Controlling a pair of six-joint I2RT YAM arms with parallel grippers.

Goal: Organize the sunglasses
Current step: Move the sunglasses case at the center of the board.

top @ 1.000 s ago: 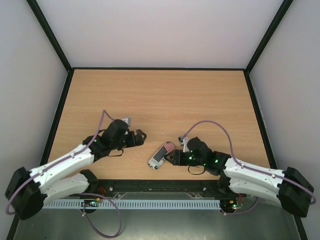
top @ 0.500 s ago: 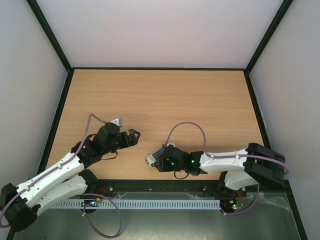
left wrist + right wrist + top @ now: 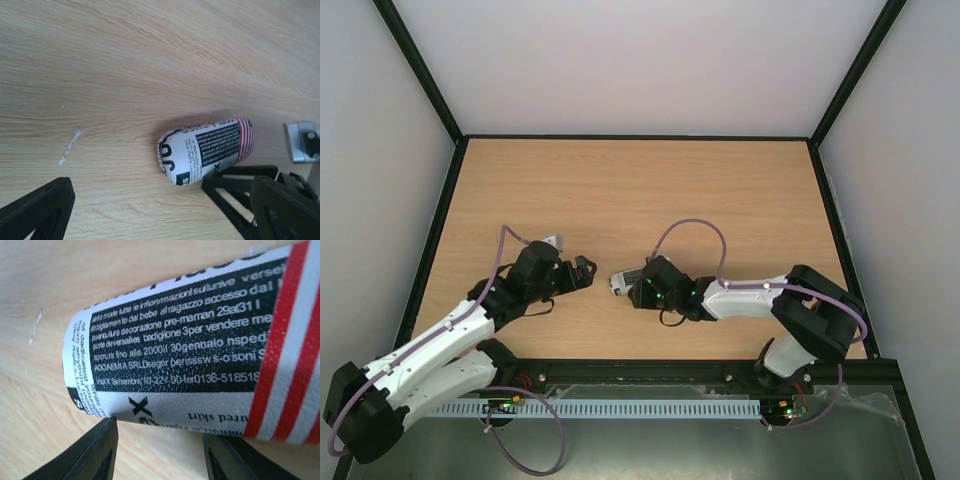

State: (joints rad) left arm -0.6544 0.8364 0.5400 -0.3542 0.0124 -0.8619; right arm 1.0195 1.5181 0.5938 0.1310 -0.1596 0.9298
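Note:
The sunglasses do not show in any view. An oblong flag-and-newsprint case lies closed on the wooden table, near the front middle. My right gripper is open, its fingertips against the case's near side, with bare wood between the fingers. In the right wrist view the case fills the frame just past my right gripper. My left gripper is open and empty, a short way left of the case. The left wrist view shows the case ahead of my left gripper, with the right gripper's fingers beside it.
Black frame rails border the table on the left, right and back, with white walls beyond. A small white scuff marks the wood left of the case.
My right arm has swung left and away from its base, and the case has moved with it from the front edge toward the table's middle. My left gripper drew back slightly left.

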